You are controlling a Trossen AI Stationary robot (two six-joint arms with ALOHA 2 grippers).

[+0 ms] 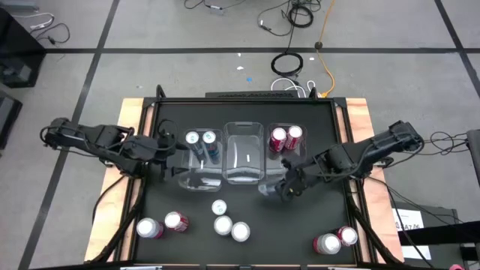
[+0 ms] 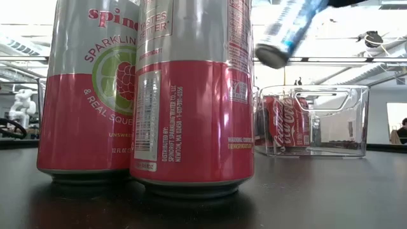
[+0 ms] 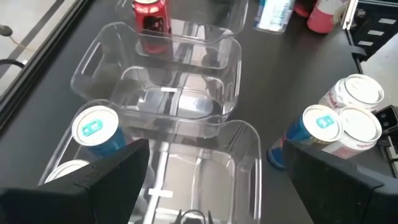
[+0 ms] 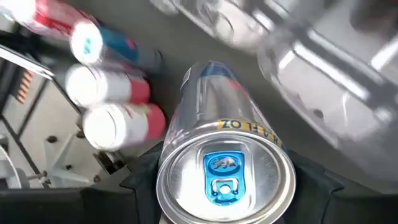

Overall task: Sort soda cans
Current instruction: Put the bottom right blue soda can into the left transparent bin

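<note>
- On the black table top [image 1: 247, 247] we see three clear bins [image 1: 244, 154] in a row at the centre; the grey floor beyond it carries cables at twelve o'clock.
- We count loose soda cans [image 1: 222, 224] standing upright at six o'clock, more at seven and at five, with two blue ones in the left bin and two red ones in the right bin.
- We see the right gripper [image 1: 289, 185] at four o'clock from the bins, its jaws part closed around a blue can [image 4: 224, 168] held off the table, long axis tilted, pull-tab top facing the wrist camera.
- We find the left gripper [image 3: 205, 180] over the left bin at nine o'clock, jaws spread wide and holding nothing.
</note>
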